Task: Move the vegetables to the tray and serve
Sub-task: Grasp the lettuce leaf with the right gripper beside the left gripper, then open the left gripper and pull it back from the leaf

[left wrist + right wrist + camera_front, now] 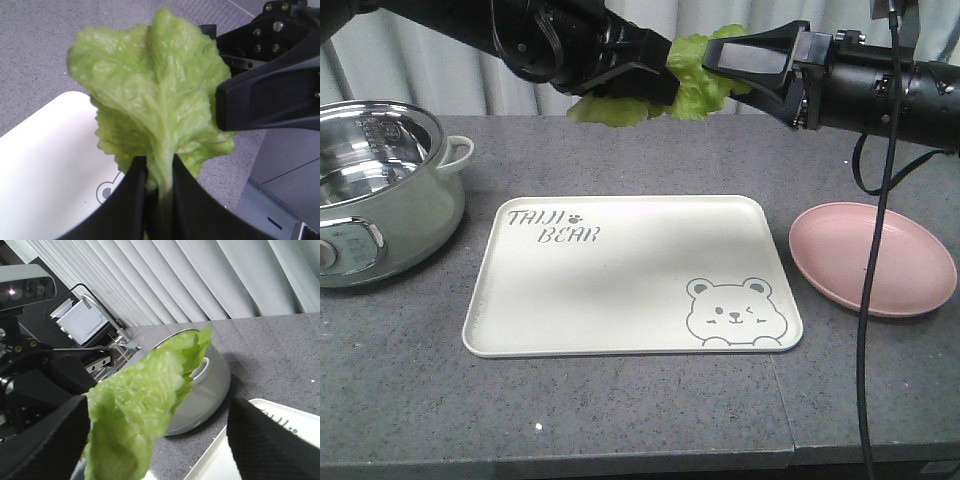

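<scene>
Crinkled bright green lettuce leaves (692, 78) with pale ribs are up in the air, resting on nothing. In the front view they sit at 12 o'clock from the large cream-white rectangular plastic tray (620, 290), over its far edge or just behind it, cannot tell which. Black left gripper (658, 82) comes in from 10 o'clock and is clenched on the lettuce. Left wrist view: two black fingers (129, 200) pinch the pale stem at 6 o'clock, and the lettuce (155, 100) fans up toward 12. Black right gripper (723, 68) reaches in from 3 o'clock, released, jaws spread wide with the leaf edge between them. Right wrist view: textured pads (50, 440) well apart at 7 and 5 o'clock, lettuce (140, 410) hanging in the gap, closer to the 7 o'clock pad; touching or not, cannot tell. Tray lies flat on the grey speckled stone-look countertop (620, 410). It has grey "TAIJI BEAR" lettering at its 10 o'clock corner and a winking bear drawing at its 5 o'clock corner. Round pink plate (875, 260) is at 3 o'clock from the tray, just beside it, not touching. Pale green electric cooker pot (390, 210) with a shiny steel inner bowl is near the tray at 9 o'clock. Black cable (868, 300) hangs from the right arm, down in front of the plate. Pale vertical blinds (200, 275) run behind the table.
</scene>
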`<state>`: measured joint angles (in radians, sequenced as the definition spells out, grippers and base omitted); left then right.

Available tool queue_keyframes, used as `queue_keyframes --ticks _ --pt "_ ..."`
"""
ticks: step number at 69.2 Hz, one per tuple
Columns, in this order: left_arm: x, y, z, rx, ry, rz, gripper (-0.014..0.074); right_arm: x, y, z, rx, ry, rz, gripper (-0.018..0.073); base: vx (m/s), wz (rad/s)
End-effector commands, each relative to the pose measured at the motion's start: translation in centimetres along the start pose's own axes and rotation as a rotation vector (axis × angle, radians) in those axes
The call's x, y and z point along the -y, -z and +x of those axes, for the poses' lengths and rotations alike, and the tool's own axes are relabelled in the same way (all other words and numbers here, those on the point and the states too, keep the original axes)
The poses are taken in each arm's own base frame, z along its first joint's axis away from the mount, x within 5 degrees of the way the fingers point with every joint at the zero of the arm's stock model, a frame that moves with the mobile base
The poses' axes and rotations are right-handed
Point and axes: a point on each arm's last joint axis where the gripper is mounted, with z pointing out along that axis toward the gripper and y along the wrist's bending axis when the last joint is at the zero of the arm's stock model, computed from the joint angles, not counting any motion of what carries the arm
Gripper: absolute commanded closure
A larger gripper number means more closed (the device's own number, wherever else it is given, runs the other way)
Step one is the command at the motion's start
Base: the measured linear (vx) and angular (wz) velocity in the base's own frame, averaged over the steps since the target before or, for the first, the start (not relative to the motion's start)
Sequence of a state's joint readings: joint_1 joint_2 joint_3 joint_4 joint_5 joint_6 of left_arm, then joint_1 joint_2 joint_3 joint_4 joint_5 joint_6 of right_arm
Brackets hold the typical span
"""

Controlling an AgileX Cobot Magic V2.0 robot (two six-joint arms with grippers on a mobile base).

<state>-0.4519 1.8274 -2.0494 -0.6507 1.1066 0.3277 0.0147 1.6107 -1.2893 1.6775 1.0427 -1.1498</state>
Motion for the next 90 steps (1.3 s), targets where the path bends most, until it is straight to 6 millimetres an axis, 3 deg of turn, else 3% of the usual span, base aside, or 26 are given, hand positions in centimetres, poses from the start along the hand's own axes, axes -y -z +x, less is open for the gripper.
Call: queue_keyframes --ticks 1,14,33,53,62,78,90 --pt "1.6 1.8 -1.3 0.103 -0.012 0.029 0.0603 -2.5 0.6 -2.1 0.127 -0.002 -0.094 0.0037 0.0 0.0" --pt "0.8 0.5 -0.9 0.068 0.014 0.042 0.0603 -2.9 0.6 -2.0 0.107 -0.006 -0.138 0.019 0.0 0.0" --pt "1.2 0.5 -1.1 0.087 0.036 0.082 0.0603 -2.7 0.6 -1.7 0.082 0.01 -0.123 0.0576 0.0 0.0" --pt "1.2 0.5 -1.0 0.081 0.036 0.084 0.0556 -2.7 0.6 -1.7 0.077 0.013 -0.125 0.0568 0.0 0.0" --pt "1.4 0.7 -0.9 0.068 0.036 0.09 0.0436 -2.7 0.6 -1.7 0.077 0.013 -0.125 0.0565 0.0 0.0" --pt "2.3 2.1 -1.1 0.079 0.016 0.092 0.0117 -2.7 0.6 -1.7 0.077 0.014 -0.125 0.0566 0.0 0.0" --pt "3.1 3.7 -1.1 0.092 -0.02 0.063 0.0043 -2.7 0.7 -1.7 0.079 0.012 -0.122 0.0565 0.0 0.0"
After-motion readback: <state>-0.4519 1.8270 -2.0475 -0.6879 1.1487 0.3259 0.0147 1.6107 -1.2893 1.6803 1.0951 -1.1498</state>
